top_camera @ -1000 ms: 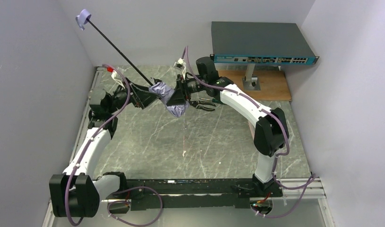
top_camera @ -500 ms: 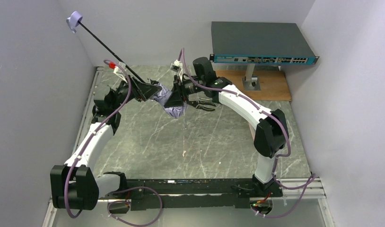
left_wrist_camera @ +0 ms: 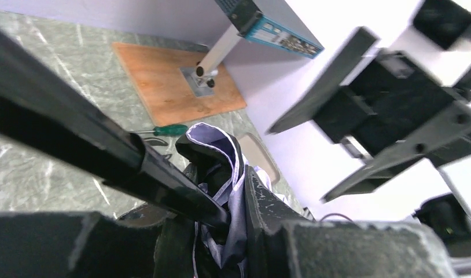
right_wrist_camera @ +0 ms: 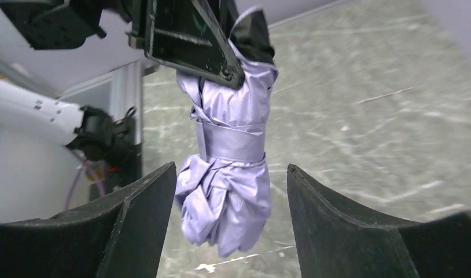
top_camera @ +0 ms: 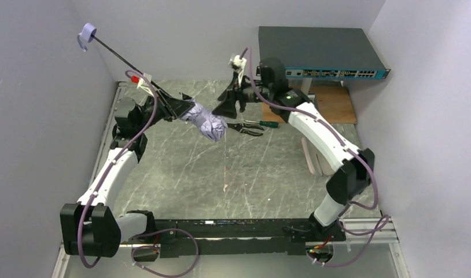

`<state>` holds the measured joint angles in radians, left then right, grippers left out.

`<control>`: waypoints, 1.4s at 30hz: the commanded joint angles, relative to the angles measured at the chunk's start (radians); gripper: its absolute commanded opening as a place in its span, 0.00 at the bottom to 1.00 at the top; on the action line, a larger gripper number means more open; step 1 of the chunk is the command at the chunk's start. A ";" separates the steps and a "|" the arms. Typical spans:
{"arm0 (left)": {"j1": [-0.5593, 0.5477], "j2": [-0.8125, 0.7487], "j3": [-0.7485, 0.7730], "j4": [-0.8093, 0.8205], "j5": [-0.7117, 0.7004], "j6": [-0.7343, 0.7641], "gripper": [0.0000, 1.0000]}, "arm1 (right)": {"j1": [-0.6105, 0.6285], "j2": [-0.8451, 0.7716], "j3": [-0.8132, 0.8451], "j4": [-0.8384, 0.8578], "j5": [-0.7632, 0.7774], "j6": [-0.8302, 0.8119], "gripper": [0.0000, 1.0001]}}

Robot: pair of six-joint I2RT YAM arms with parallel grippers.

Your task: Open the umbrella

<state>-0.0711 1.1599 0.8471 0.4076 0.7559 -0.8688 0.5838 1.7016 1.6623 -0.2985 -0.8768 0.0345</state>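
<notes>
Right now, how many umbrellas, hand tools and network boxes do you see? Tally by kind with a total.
Umbrellas: 1, the folded pale lilac fabric umbrella.
Hand tools: 2, the black-handled metal pliers and the green-handled screwdriver.
Network boxes: 1, the dark grey metal switch on its stand.
Total: 4.

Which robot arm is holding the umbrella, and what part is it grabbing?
The left pincer holds the umbrella, clamped where the black shaft meets the bundled fabric. The right pincer is open, holding nothing.
</notes>
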 commanded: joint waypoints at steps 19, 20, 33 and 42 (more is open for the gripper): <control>-0.028 -0.113 0.065 0.001 -0.081 0.047 0.00 | 0.297 -0.209 -0.174 0.090 0.567 -0.555 0.49; -0.030 -0.116 0.064 0.006 -0.078 0.049 0.00 | 0.303 -0.211 -0.184 0.099 0.578 -0.558 0.49; -0.051 -0.121 0.060 0.010 -0.077 0.067 0.00 | 0.315 -0.192 -0.175 0.160 0.621 -0.521 0.43; -0.066 -0.116 0.062 0.007 -0.093 0.074 0.00 | 0.329 -0.147 -0.139 0.161 0.621 -0.536 0.37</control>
<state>-0.1112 1.0756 0.8883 0.3164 0.6250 -0.7776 0.8989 1.5303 1.4750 -0.2157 -0.2653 -0.4877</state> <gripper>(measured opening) 0.314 0.384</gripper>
